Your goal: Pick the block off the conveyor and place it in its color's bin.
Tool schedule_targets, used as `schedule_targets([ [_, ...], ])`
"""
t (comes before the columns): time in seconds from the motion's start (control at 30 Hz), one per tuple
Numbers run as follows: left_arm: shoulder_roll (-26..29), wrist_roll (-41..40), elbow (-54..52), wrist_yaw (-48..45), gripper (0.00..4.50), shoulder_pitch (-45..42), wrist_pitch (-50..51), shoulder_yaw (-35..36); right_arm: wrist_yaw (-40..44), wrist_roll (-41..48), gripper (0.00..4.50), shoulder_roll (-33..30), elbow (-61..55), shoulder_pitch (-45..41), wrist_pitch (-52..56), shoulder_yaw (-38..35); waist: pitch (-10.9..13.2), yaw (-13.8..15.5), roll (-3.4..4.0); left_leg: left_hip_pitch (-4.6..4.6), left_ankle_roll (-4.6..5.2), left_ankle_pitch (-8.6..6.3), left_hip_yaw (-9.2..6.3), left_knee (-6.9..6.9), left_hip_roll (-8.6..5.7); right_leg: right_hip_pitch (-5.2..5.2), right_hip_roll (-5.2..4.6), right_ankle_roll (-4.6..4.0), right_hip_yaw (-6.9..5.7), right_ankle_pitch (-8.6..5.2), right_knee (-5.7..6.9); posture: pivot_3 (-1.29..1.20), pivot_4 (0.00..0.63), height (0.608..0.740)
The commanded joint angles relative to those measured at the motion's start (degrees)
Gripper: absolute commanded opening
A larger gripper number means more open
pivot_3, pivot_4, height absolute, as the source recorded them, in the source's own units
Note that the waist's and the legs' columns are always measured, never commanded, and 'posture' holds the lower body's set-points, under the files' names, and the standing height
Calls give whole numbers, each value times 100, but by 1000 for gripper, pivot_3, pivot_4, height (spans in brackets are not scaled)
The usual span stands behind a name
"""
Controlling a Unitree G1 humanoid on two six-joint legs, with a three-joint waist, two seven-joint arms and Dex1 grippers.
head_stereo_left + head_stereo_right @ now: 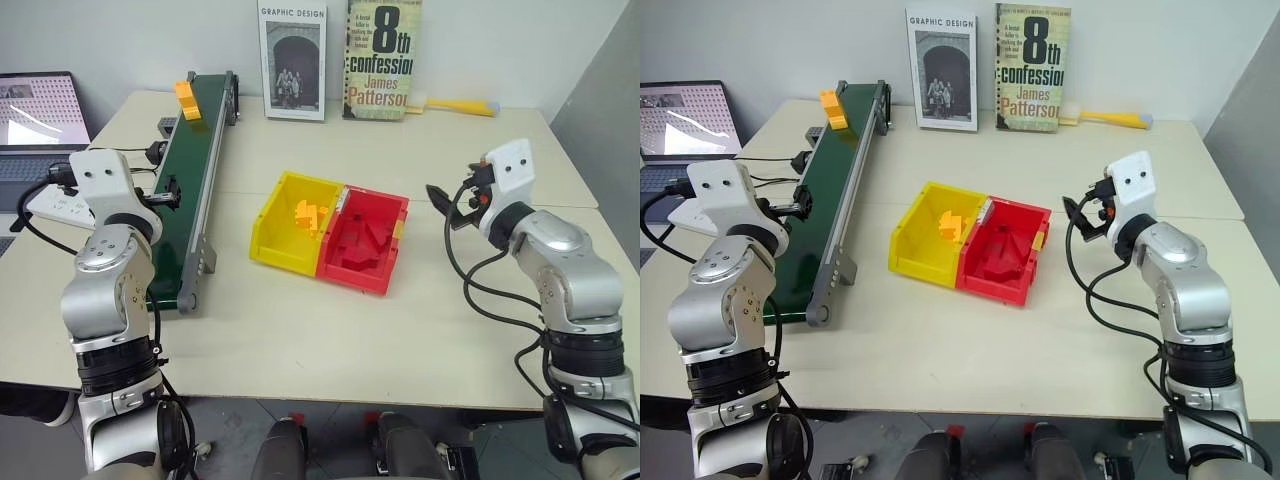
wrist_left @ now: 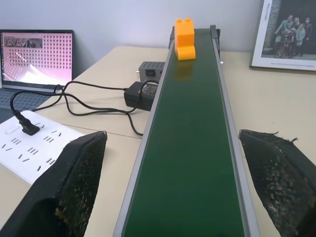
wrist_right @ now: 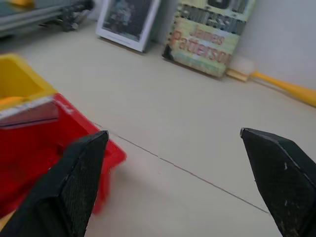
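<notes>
- At the far left edge of the head views, a laptop (image 1: 35,110) sits at the upper left with a white power strip (image 1: 55,205) below it; the left wrist view adds what the head views barely resolve: a black plug in the strip and a black adapter (image 2: 140,94) with its cable beside the belt.
- The left gripper (image 2: 173,182) has its jaws spread wide, one finger on each side of the conveyor (image 1: 190,190), holding nothing and touching nothing.
- The block (image 1: 187,100) sits on the conveyor's far end, upper left in the head views, upper centre in the left wrist view, well apart from the gripper.
- At mid-frame the yellow bin (image 1: 285,225) stands touching a red bin (image 1: 365,240); the head views show orange-yellow pieces lying in the yellow one.
- Two books (image 1: 380,60) lean on the wall at top centre, a yellow-handled brush (image 1: 455,105) to their right.
- The right gripper (image 3: 173,182) hovers at the right over bare table (image 1: 400,160), jaws wide and empty; its wrist view shows the red bin's corner near one finger.
</notes>
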Motion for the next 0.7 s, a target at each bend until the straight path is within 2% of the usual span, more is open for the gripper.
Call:
schedule_targets([
  [0.03,22,73,-99,128,4463,-65,-212,134,1334,988,4500,-420,-401,-508,219,-50,0,1,0,0,0,0,-2,0,0,0,0,0,-1,0,-1,0,150,740],
  [0.23,63,90,144,191,4463,-150,-307,106,2026,1546,4500,-652,-442,-915,484,125,0,3,-1,0,1,0,-4,2,0,3,0,0,-4,0,-1,0,150,740],
  [0.7,123,44,418,126,4463,-256,-389,76,1885,1823,4500,-638,-746,-913,687,163,0,6,-1,-1,0,0,-6,2,0,2,-2,0,-6,0,-1,0,150,740],
])
